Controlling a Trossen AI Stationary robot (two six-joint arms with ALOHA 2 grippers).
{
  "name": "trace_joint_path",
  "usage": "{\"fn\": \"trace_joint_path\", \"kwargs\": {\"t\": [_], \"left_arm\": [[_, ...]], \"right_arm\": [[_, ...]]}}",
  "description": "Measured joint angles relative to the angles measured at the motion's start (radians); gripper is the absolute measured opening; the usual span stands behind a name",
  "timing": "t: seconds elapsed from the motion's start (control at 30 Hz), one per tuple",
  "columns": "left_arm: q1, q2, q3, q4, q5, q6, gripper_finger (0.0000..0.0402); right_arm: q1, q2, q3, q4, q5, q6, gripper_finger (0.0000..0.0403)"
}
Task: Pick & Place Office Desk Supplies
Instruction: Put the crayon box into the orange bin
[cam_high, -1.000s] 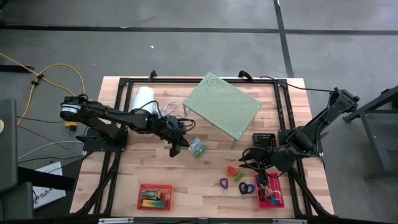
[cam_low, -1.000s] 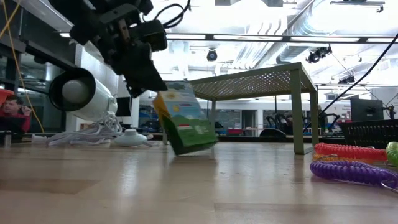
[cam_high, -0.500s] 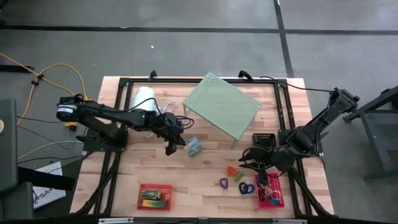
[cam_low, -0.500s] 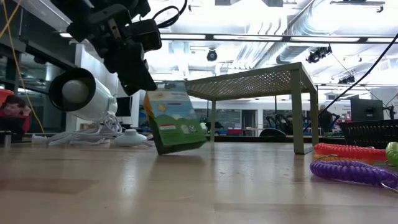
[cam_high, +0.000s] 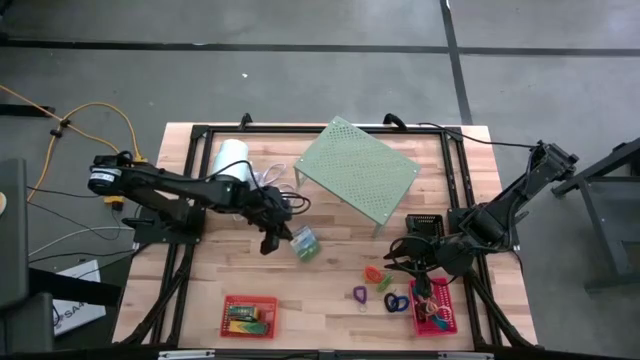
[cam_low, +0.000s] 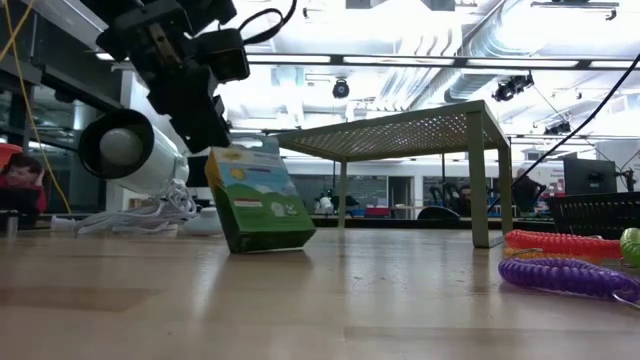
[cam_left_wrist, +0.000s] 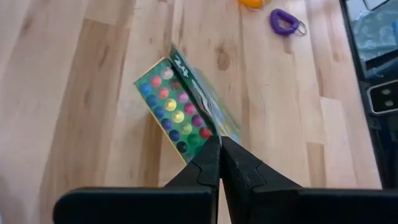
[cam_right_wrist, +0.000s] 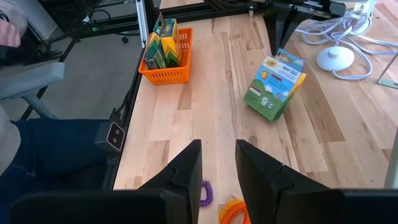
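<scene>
Green-white box (cam_high: 303, 243): light, stiff card, tips easily; grip across narrow faces. L gripper (cam_high: 268, 243) fingers together, R gripper (cam_high: 394, 256) apart.

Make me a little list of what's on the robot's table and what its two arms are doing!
left pincer: shut, tips pinching the green box's top flap, holding it
green box: on the wood, mid table, tilted
right pincer: open, holding nothing, above the coiled loops
red basket: near front edge, a box inside
pink basket: front right, small items inside
black basket: behind the right pincer
green shelf: standing at the back
white cylinder: lying back left, cord beside it
</scene>
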Motion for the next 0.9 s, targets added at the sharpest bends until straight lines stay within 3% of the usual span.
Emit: {"fn": "trace_joint_path", "kwargs": {"t": [0.33, 0.9], "left_arm": [[-0.075, -0.069, 0.0, -0.105, -0.054, -0.02, 0.0], [-0.331, -0.103, 0.0, -0.233, -0.191, -0.141, 0.0]], "right_arm": [[0.0, 0.0, 0.0, 0.001, 0.0, 0.0, 0.0086], [0.0, 0.0, 0.0, 0.0, 0.0, 0.0, 0.0086]]}}
